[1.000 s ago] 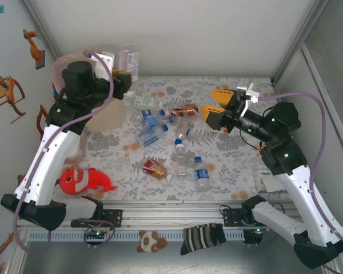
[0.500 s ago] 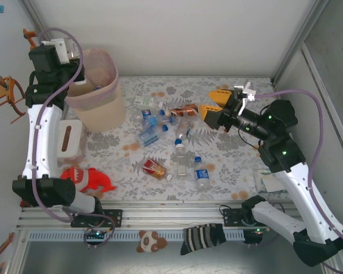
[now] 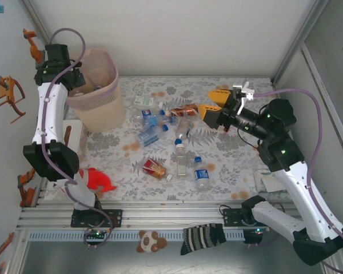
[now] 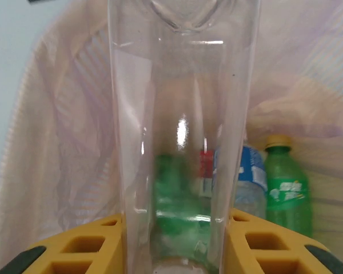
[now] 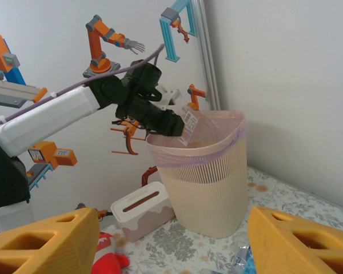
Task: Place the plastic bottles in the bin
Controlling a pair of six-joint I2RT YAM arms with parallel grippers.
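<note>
My left gripper [image 3: 75, 79] hangs over the left rim of the bin [image 3: 100, 98], a beige ribbed basket with a pink bag. It is shut on a clear plastic bottle [image 4: 182, 114] that points down into the bin. Inside lie a green bottle [image 4: 288, 191] and a blue-labelled one [image 4: 252, 180]. The right wrist view shows the held bottle [image 5: 189, 126] at the rim of the bin [image 5: 208, 182]. Several bottles lie mid-table, among them a blue-labelled one [image 3: 148, 136], a red-labelled one [image 3: 154, 168] and a clear one [image 3: 201, 174]. My right gripper [image 3: 213, 106] hovers open above them, holding nothing.
A white slotted box [image 5: 142, 208] stands left of the bin, partly behind my left arm. A red toy shark [image 3: 100, 181] lies at the near left. A white packet [image 3: 268, 182] sits near the right arm. A sock [image 3: 203, 237] and a panda toy [image 3: 150, 241] lie on the front rail.
My left arm has swung from over the bin's right side across to its left, carrying the clear bottle to the rim. The right arm has hardly moved.
</note>
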